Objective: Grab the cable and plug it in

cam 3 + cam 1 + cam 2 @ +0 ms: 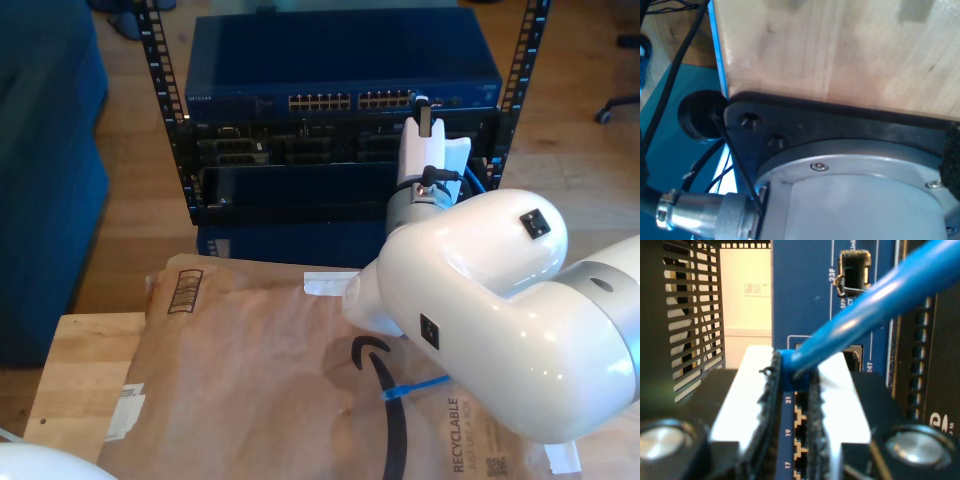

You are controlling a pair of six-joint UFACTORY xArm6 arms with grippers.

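Right, status:
second gripper point(795, 390): my second gripper is pinching the cable point(875, 305) at its plug point(790, 371), pads pressed on both sides
cable: blue, runs up and away from the plug; a stretch lies on the paper point(250, 380) near the bench's front
target: switch point(340, 70) in the rack point(165, 110), port row point(799, 440) just beyond the plug
step: looks like final approach; keep plug square to a port, push straight, no twist
room: tight; vented panel point(690, 315) on one side, dark chassis on the other
first gripper: open; its camera sees wood bench point(840, 45) and an arm base point(850, 195)
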